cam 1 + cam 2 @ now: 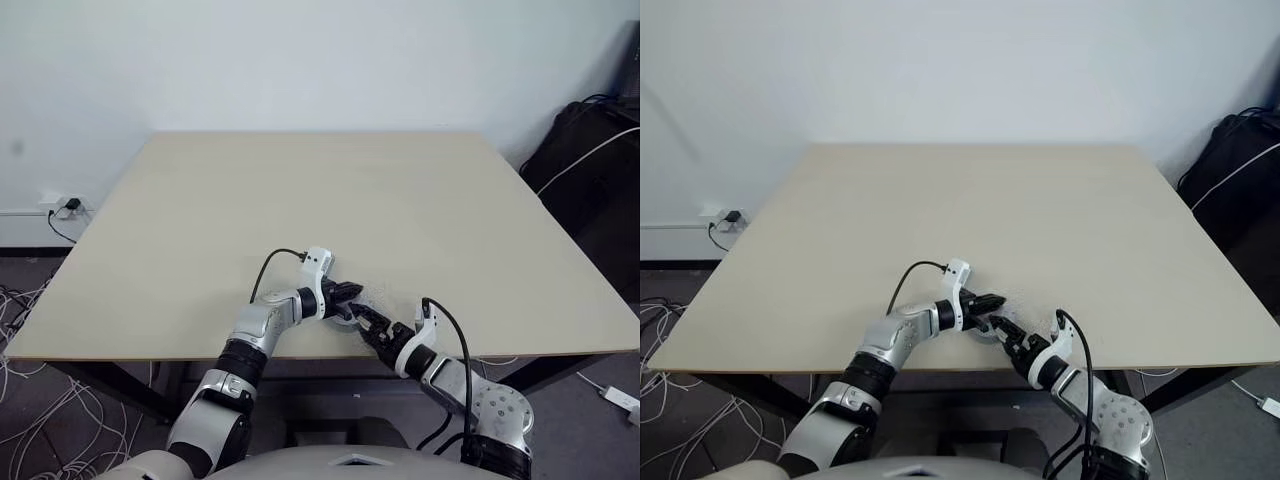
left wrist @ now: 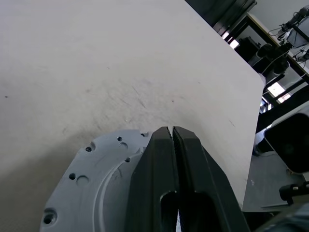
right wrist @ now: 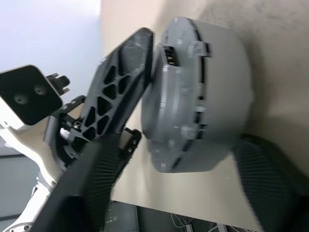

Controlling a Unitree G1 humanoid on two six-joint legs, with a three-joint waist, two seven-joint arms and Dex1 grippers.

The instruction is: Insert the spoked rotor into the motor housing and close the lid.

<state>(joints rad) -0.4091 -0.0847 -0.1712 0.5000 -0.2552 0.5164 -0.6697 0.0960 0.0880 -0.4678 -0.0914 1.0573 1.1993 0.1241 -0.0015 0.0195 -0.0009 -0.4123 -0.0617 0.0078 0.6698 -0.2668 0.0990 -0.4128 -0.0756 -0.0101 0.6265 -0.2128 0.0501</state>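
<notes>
A grey round drum, the motor housing, lies on the table near its front edge, with the grey lid on it, plain face outward. My left gripper is shut, and its fingers rest against the lid's flat face. My right gripper is open, one finger on each side of the drum's rim; I cannot tell whether they touch it. From the head views both grippers meet at the drum. The spoked rotor is hidden.
The beige table stretches away behind the drum. Its front edge runs just under both wrists. A black bag stands off the table's right side, and cables lie on the floor at the left.
</notes>
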